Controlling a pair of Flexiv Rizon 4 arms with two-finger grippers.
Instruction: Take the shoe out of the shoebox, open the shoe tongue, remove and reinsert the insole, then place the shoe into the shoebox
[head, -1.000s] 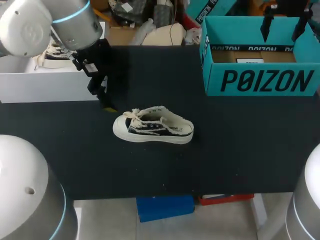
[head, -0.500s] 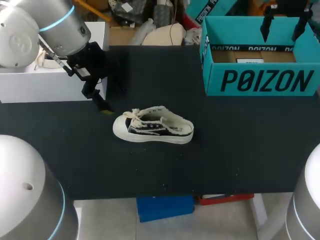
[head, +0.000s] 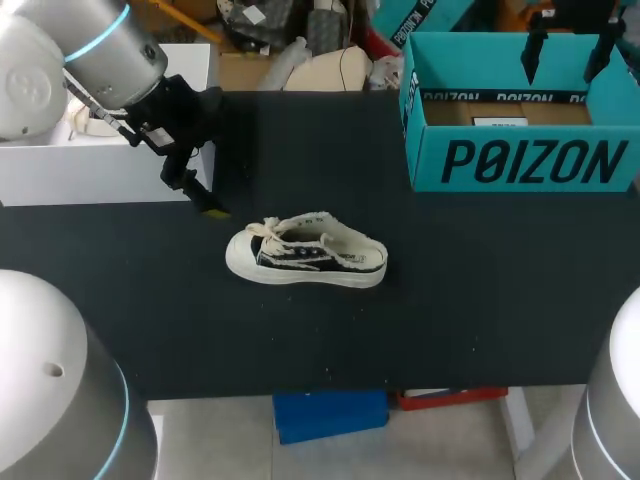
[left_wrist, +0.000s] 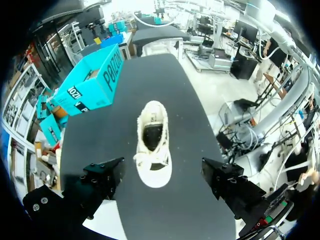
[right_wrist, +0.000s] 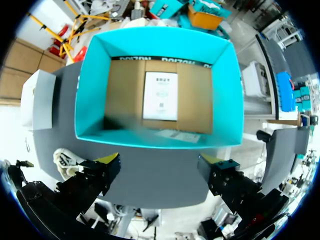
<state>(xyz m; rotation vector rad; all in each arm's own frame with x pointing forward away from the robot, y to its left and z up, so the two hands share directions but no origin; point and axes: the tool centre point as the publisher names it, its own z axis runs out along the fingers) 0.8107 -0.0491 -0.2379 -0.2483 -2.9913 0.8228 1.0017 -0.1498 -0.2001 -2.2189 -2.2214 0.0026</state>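
A cream and black sneaker (head: 305, 253) lies on its sole on the black table (head: 450, 300), toe pointing left, laces loose. My left gripper (head: 200, 195) hangs open just behind and left of the toe, touching nothing. In the left wrist view the sneaker (left_wrist: 152, 142) lies ahead of and below the open left gripper (left_wrist: 162, 169), heel pointing away. The teal shoebox (head: 520, 160) stands at the back right. My right gripper (head: 570, 48) hovers open above it. In the right wrist view the shoebox (right_wrist: 150, 137) holds only a cardboard liner with a paper label, below the right gripper (right_wrist: 159, 161).
A white box (head: 100, 170) with another shoe (head: 100, 115) in it stands at the back left, close beside my left arm. The white box (right_wrist: 37, 100) also shows in the right wrist view, beside the teal one.
My left arm's wrist has swung left, away from the table's middle, its fingertips staying near the sneaker's toe. The sneaker and the right arm have not moved.
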